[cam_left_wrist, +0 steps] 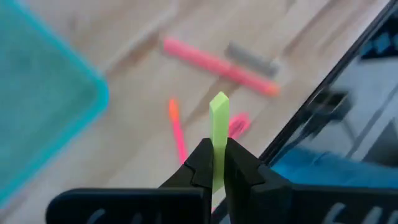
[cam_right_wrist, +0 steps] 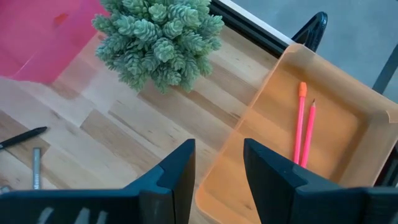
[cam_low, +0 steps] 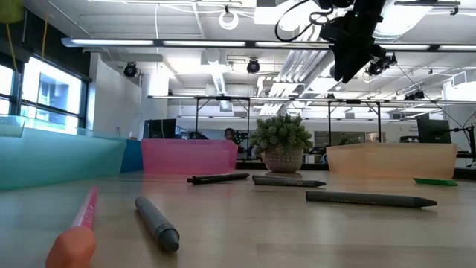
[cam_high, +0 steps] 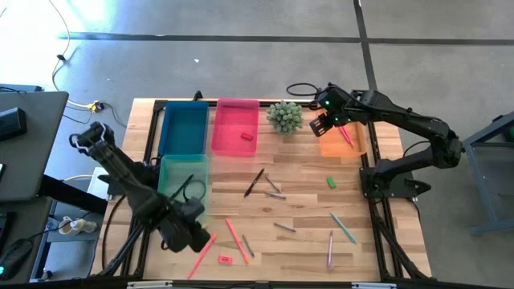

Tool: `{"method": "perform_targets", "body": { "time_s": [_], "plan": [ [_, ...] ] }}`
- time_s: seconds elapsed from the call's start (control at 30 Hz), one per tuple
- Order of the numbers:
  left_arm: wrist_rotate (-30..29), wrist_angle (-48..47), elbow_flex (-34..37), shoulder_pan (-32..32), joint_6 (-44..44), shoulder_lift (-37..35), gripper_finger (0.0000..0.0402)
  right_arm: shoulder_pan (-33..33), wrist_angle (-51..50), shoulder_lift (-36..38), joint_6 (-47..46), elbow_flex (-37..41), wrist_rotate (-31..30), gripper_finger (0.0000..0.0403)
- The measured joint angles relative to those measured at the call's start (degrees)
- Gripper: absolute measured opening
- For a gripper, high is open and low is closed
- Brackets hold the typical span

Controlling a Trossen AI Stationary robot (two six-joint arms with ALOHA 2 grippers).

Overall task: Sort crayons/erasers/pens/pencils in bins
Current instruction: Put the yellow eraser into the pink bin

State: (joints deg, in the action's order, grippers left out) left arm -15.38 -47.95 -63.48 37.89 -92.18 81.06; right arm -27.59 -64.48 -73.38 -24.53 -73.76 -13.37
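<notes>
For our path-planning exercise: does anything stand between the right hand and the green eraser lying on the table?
Nothing visible does. The open right hand hangs over the orange tray's edge, beside the plant. The green eraser lies on bare table beyond the tray.

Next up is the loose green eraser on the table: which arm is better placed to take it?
Right. The right gripper hangs open and empty over the orange bin, on the green eraser side. The left gripper, at the opposite near corner, is shut on a lime-green piece.
</notes>
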Motion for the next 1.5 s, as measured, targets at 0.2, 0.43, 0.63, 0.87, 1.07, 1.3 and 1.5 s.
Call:
{"method": "perform_targets", "body": {
  "time_s": [0.2, 0.43, 0.63, 0.87, 1.07, 1.3, 1.5],
  "plan": [
    [-9.1, -0.4, 0.0, -6.8, 7.3, -5.1, 0.0001, 0.0, 0.0, 0.0, 0.5, 0.0, -0.1, 0.0129],
    [-10.4, 0.0, 0.0, -19.1, 19.9, -6.8, 0.0001, 0.0, 1.7, 0.0, 1.4, 0.0, -0.2, 0.0129],
    [-9.3, 0.9, 0.0, -30.6, 30.3, -6.8, 0.0001, 0.0, 3.3, 0.0, 4.3, 0.0, -0.2, 0.0129],
    [-9.3, 4.6, 0.0, -43.4, 41.6, -6.8, 0.0001, 0.0, 6.7, 0.0, 7.2, 0.0, 0.5, 0.0129],
    [-8.8, 8.3, 0.0, -52.3, 49.3, -6.4, 0.0001, 0.0, 9.3, 0.0, 7.3, 0.0, 0.9, 0.0129],
    [-5.4, 9.4, 0.0, -60.7, 57.6, -4.5, 0.0001, 0.0, 9.5, 0.0, 7.0, 0.0, 0.9, 0.0129],
    [-0.7, 10.5, 0.0, -65.9, 64.9, 0.2, 0.0001, -0.1, 9.8, 0.0, 5.4, 0.0, 0.9, 0.0129]
  ]
}}
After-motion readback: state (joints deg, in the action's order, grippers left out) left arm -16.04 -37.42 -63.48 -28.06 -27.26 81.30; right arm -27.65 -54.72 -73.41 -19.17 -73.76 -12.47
